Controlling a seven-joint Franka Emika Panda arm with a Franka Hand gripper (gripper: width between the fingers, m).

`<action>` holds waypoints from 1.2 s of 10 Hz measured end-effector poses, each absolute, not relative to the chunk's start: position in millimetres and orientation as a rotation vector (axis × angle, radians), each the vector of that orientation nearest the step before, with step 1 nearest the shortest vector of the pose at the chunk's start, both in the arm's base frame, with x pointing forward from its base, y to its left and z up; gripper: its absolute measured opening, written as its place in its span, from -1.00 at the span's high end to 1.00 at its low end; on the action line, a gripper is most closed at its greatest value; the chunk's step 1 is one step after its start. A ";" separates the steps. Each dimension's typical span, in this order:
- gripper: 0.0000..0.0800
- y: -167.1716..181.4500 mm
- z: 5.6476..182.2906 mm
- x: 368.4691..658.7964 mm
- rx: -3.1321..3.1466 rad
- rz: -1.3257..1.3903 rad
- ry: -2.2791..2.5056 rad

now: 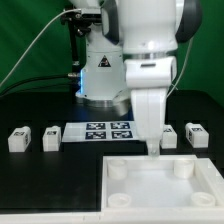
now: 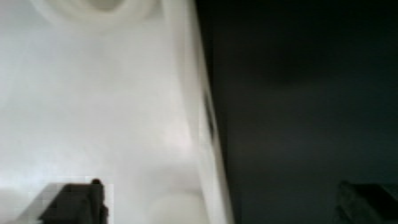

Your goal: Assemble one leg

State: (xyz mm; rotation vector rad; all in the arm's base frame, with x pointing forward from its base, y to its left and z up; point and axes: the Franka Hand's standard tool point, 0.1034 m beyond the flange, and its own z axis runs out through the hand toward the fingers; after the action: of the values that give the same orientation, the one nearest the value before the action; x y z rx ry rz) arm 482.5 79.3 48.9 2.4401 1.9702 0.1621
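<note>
In the exterior view, two legs (image 1: 17, 138) stand on the table (image 1: 40, 175). Next come the marker board (image 1: 108, 131), the arm (image 1: 150, 60) at the tray's (image 1: 160, 190) rear edge, and two more legs (image 1: 196, 134). Only the wrist view shows the fingers (image 2: 71, 203) spread wide, astride that edge.

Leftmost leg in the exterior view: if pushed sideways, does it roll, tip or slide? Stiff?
Probably stiff: the leg looks like a solid plastic block. Rolling seems unlikely, since its faces look flat and it sits squat; a low push would likely slide it. Being small, it is probably light and may skid on the dark table.
</note>
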 end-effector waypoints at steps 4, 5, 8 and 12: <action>-0.62 151.4 76.7 448.7 2.970 0.178 1.117; -0.62 157.8 75.3 446.1 3.021 0.176 1.002; -0.62 157.8 75.1 446.1 3.171 0.160 0.548; -0.62 178.1 66.8 425.8 3.249 0.084 0.028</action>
State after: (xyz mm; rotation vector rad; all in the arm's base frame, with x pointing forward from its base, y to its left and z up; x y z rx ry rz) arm 425.8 178.1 66.8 3.2487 0.0277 0.0842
